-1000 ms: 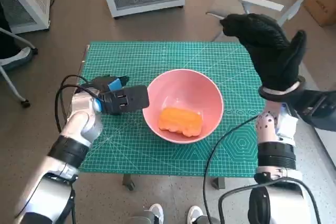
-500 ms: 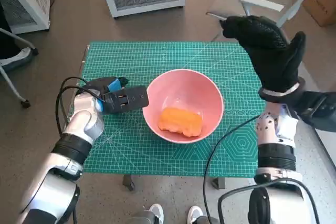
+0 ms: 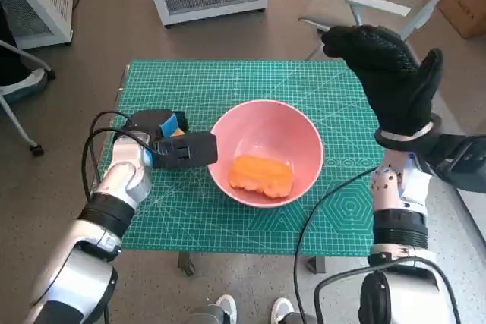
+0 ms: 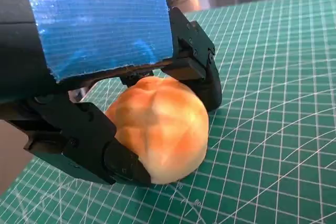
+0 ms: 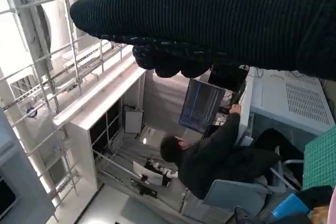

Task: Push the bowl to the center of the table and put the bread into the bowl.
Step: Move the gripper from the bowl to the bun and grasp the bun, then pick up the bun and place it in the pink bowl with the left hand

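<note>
Left hand [image 4: 100,77], at nine o'clock from the pink bowl [image 3: 266,152], closed around a round bread roll [image 4: 157,127] resting on the green worktop [image 4: 273,129]. Right hand [image 3: 395,81] raised at two o'clock, fingers spread, holding nothing. Orange bread [image 3: 261,174] inside the bowl.

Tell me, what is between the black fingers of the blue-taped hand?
A round bread roll, resting on the green mat and clasped by the left hand; the left wrist view shows it.
</note>
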You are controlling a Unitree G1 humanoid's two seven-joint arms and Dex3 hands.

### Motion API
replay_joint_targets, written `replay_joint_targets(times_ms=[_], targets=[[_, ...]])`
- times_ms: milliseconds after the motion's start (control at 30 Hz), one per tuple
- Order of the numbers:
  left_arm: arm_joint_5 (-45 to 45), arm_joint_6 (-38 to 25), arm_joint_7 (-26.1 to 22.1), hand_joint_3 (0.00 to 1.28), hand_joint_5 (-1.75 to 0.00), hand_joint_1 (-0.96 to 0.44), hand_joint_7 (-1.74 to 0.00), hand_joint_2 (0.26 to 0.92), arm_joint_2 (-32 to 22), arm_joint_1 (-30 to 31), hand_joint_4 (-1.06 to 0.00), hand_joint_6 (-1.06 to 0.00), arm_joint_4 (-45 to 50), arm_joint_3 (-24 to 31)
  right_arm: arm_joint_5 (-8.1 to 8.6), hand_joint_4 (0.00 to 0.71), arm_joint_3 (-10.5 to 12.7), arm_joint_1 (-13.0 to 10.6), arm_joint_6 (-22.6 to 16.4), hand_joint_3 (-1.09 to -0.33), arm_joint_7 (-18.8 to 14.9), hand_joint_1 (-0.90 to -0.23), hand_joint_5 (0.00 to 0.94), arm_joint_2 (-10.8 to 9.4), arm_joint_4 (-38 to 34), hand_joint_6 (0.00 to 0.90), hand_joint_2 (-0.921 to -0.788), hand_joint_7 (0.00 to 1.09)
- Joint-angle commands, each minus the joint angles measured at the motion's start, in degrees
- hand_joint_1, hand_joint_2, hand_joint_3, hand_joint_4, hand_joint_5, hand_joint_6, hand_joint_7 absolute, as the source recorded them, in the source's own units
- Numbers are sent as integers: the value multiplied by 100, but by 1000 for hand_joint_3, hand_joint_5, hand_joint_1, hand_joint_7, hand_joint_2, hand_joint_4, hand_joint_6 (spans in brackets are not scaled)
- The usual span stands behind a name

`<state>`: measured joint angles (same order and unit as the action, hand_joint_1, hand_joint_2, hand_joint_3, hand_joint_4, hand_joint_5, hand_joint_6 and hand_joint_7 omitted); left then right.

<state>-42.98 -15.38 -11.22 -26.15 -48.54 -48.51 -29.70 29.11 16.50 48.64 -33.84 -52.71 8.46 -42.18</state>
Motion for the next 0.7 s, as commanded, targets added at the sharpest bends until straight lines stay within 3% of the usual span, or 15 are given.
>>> replay_joint_targets(times_ms=[33,400,700], targets=[[-51,-12,12,112,-1347,3,-1048,912,-183,71,-619,-648,214,47,-34,209,-14,-125,-12,-700,9,-629,1,-13,-18,67,-921,505],[-41,-562,-506,130,-1382,2,-1015,906,-515,380,-627,-637,1703,332,-42,208,-35,-131,-11,-703,29,-637,0,-13,5,69,-921,503],[-57,-960,-841,132,-1148,2,-1169,880,-887,1028,-721,-621,4196,960,-22,210,-54,-119,-10,-704,5,-642,1,-24,-16,67,-921,503]])
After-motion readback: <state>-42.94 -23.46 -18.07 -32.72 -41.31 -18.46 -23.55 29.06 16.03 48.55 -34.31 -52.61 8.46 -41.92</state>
